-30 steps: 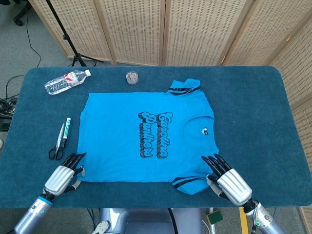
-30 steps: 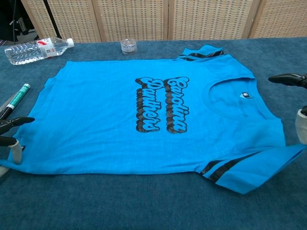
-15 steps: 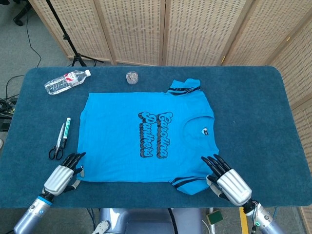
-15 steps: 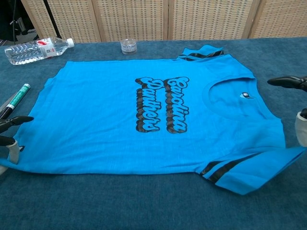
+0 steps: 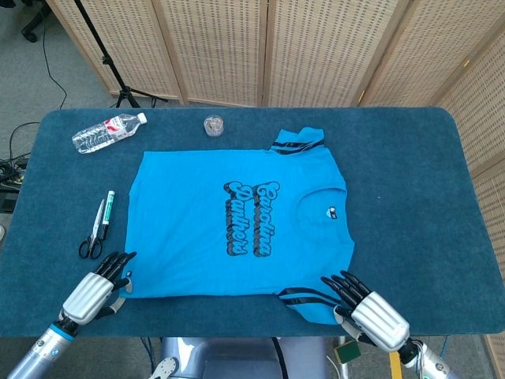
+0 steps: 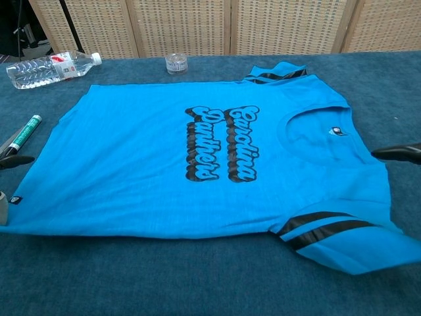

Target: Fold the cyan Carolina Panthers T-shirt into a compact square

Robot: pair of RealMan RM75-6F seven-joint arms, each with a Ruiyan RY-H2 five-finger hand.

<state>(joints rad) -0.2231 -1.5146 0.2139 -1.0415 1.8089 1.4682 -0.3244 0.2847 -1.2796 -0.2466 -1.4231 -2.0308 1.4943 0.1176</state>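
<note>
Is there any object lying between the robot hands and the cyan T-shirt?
Nothing visible does. Both the left robot hand and right robot hand sit right at the near edge of the T-shirt; the scissors lie off to the side.

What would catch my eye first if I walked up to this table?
The bright cyan Carolina Panthers T-shirt, spread flat mid-table, dominates. Two silver robot hands, left hand and right hand, sit at its near corners. A water bottle lies at the far left.

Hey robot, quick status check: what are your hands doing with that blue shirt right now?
Left hand at hem corner, right hand at near sleeve; grip unclear. T-shirt flat, unfolded. Scissors and marker lie beside it.
</note>
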